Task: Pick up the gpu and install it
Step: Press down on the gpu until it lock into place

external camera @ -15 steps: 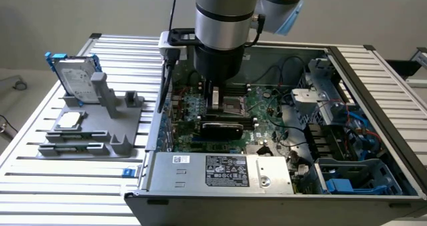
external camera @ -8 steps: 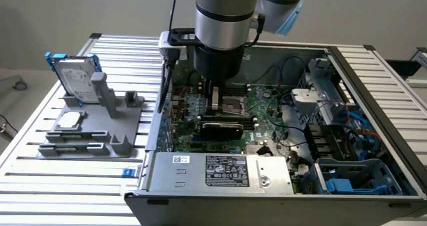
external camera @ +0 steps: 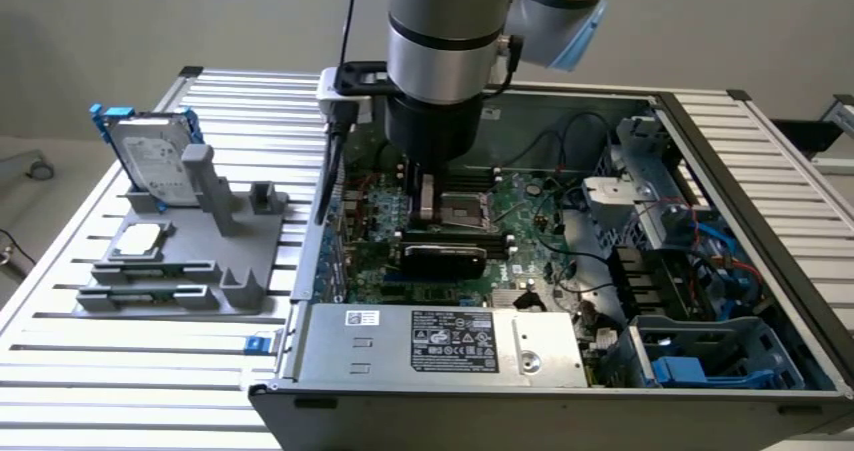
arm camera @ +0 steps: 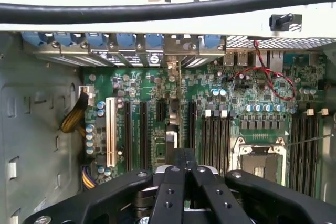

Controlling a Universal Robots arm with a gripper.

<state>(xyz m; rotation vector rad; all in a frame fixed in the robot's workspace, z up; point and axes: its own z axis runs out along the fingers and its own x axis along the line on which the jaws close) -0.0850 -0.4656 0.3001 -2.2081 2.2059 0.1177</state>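
The gpu [external camera: 441, 259] shows as a black rounded cover low inside the open computer case [external camera: 747, 171], just under my gripper [external camera: 427, 209]. In the wrist view the gpu [arm camera: 172, 129] appears edge-on as a thin strip running from my gripper [arm camera: 184, 153] toward the rear slot openings. It lies along the black expansion slots of the green motherboard [arm camera: 241, 93]. The black fingers [arm camera: 169, 187] are pressed together above the board. I cannot tell whether the card sits fully in a slot.
The open CPU socket [arm camera: 260, 158] lies beside the slots, with red wires [arm camera: 273, 82] above it. The power supply [external camera: 441, 346] lies along the case's near side in the exterior view. Outside, on the exterior view's left, a grey fixture [external camera: 187, 271] carries a hard drive [external camera: 154, 156] in a blue frame.
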